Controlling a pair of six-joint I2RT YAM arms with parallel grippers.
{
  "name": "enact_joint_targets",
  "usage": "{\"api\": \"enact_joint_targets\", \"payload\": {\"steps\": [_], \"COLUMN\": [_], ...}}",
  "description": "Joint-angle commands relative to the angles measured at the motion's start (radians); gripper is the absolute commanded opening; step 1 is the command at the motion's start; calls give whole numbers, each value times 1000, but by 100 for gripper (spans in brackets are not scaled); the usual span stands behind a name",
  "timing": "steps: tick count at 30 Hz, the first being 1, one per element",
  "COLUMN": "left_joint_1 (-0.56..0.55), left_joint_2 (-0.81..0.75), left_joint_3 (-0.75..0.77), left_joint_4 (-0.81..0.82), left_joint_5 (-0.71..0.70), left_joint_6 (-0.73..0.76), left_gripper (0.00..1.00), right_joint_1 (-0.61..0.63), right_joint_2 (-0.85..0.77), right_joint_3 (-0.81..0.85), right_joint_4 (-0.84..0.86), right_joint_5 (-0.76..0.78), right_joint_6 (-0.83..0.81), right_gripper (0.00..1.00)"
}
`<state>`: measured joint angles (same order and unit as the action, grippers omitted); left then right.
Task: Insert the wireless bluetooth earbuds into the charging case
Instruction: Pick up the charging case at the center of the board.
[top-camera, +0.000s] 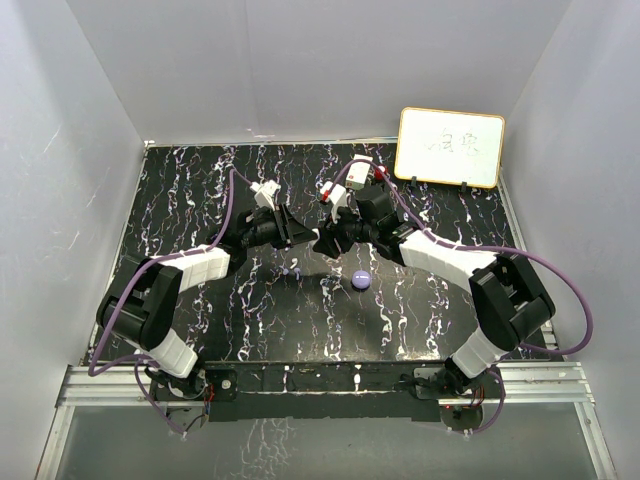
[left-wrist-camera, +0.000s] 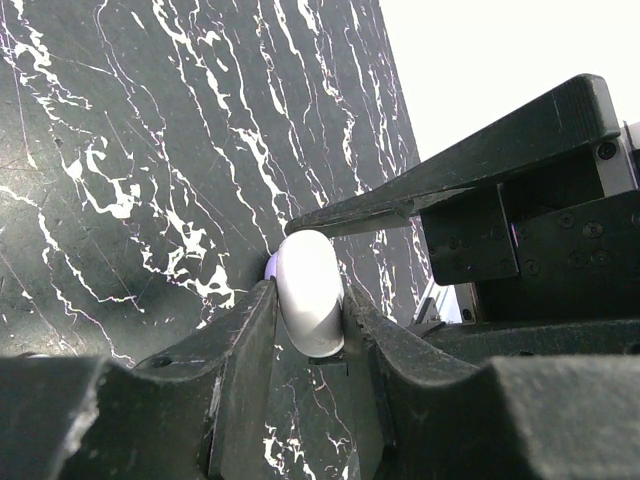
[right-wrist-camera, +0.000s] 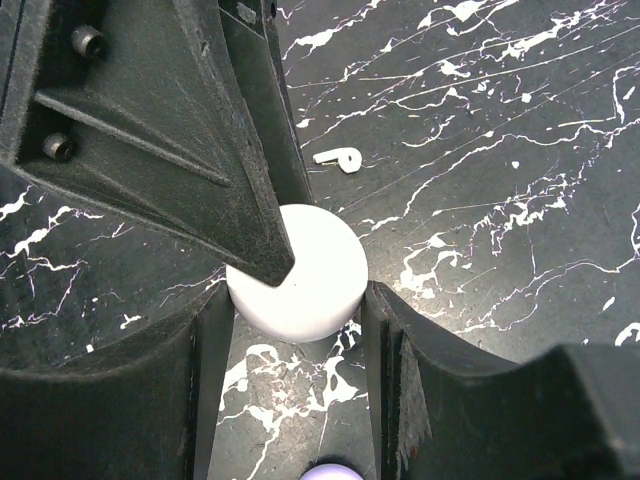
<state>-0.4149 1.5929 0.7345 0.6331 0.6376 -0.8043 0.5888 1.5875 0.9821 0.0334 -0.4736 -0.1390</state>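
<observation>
A white case (right-wrist-camera: 310, 265) is clamped between the two fingers of the right gripper (right-wrist-camera: 296, 300), which are pressed on its round sides. The same case is pinched by the left gripper (left-wrist-camera: 308, 300) too, across its thin way, it seems. In the left wrist view only the edge of the case is shown, so that grip is hard to be sure of. The top of the case is partly covered by one of the left gripper's fingers (right-wrist-camera: 180, 130). Whether the case is open or closed cannot be told.

A white earbud (right-wrist-camera: 337, 158) is seen lying on the table (right-wrist-camera: 520, 200), just past the right gripper's tips, touched by nothing. A purple case (top-camera: 360, 281) is set near the right gripper, back behind its fingers. In the right wrist view it is cut off by the bottom edge. A bit of purple (left-wrist-camera: 271, 266) is glimpsed behind the white case, too hidden to be named.
</observation>
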Motion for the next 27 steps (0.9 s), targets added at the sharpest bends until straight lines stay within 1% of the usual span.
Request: {"api": "enact_joint_targets", "payload": {"steps": [1,3,5,7,8,9,10,12,13,15,20,22,27], "left_joint_1": [-5,-5,-5,-5,-5,-5,-6,-5,-4,-4,-3,-2,4], "left_joint_2": [-55,-54,-56,-58,-58,-58,-59,-59,-62,-73,-93,-98,-127], "left_joint_3": [-9,-10,-13,-14,-16,-15,-16,-17,-20,-27,-28,-27,-38], "left_joint_4": [21,24,27,32,34,35,37,37,37,30,4,-10,-26], "left_joint_5": [-3,-3,-5,-4,-4,-5,-7,-7,-7,-24,-47,-56,-81], "left_joint_6": [16,14,11,8,6,4,3,0,0,3,19,26,34], "left_gripper": [30,24,14,3,0,0,0,0,0,0,0,0,0], "right_joint_1": [2,3,3,3,4,4,3,3,2,1,-5,-11,-63], "right_joint_2": [-54,-54,-55,-55,-54,-55,-55,-58,-61,-72,-113,-133,-188], "right_joint_3": [28,27,27,29,30,30,29,30,30,28,3,-9,-31], "right_joint_4": [49,49,49,49,49,49,50,52,56,60,68,69,58], "right_joint_5": [-6,-5,-4,0,1,6,10,19,19,30,63,79,112], "right_joint_6": [-14,-14,-14,-10,-9,-6,0,15,21,34,51,65,162], "right_gripper": [28,28,28,30,33,37,43,61,68,75,81,81,83]}}
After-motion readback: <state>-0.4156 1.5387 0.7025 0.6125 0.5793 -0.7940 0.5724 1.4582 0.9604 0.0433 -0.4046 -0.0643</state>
